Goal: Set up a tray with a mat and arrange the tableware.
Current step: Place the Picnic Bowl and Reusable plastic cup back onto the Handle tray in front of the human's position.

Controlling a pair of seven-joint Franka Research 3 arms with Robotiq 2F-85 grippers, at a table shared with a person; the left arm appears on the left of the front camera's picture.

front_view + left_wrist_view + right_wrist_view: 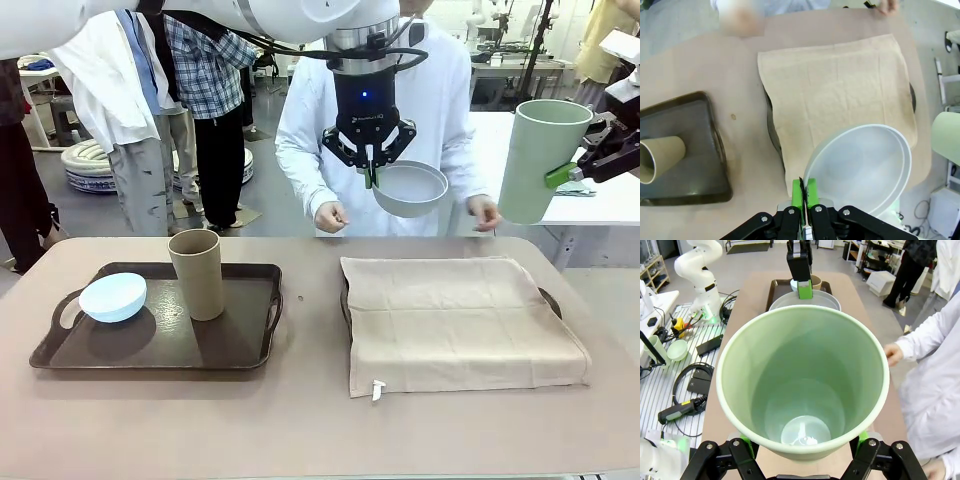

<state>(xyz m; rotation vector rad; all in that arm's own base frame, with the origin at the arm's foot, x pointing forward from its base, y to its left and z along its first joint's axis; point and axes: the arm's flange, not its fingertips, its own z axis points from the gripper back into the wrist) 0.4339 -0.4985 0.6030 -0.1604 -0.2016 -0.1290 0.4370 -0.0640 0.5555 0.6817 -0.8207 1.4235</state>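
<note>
the left claw (pixel 372 172) is pinching the white bowl (pixel 412 190) by its rim, jaws nearly together, hanging it above the mat (pixel 455 320), likely for setting down. the right claw (pixel 562 176) is spanning the green cup (pixel 540 160) wide, raised beside the mat. the blue bowl (pixel 112 297) and tan cup (pixel 198 273) are sitting on the left tray (pixel 240 352).

White rounded arm. The black left gripper (pixel 371 183) has a small blue light and green pads (pixel 368 178); above it, a silver ring and looped black cables.
</note>
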